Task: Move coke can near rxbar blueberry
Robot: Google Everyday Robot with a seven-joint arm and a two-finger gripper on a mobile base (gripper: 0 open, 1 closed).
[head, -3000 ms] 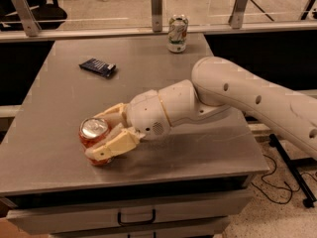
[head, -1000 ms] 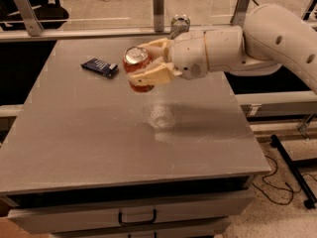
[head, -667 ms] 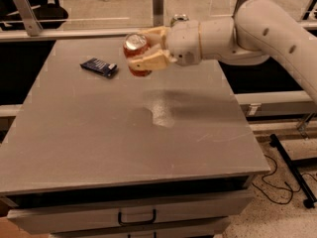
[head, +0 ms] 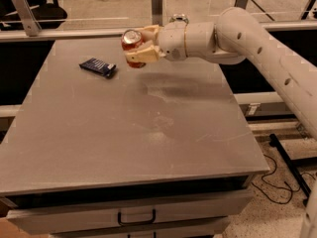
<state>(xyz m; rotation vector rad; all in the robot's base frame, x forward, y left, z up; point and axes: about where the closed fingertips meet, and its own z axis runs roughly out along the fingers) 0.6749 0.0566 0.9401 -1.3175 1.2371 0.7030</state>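
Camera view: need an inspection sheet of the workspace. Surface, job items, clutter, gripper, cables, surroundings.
Surface: grey table, scuffed and smudged near the middle; a drawer sits under the front edge.
Job's things: red can held in the gripper over the far part of the table, apparently lifted and tilted; dark snack bar lies flat at far left, left of the can and apart from it.
Clutter: second can at the far edge, mostly hidden behind the arm.
Gripper: gripper over the far middle of the table, shut on the red can.
Cables: black cables on the floor to the right.
Surroundings: railing behind the table; office chair at far left.
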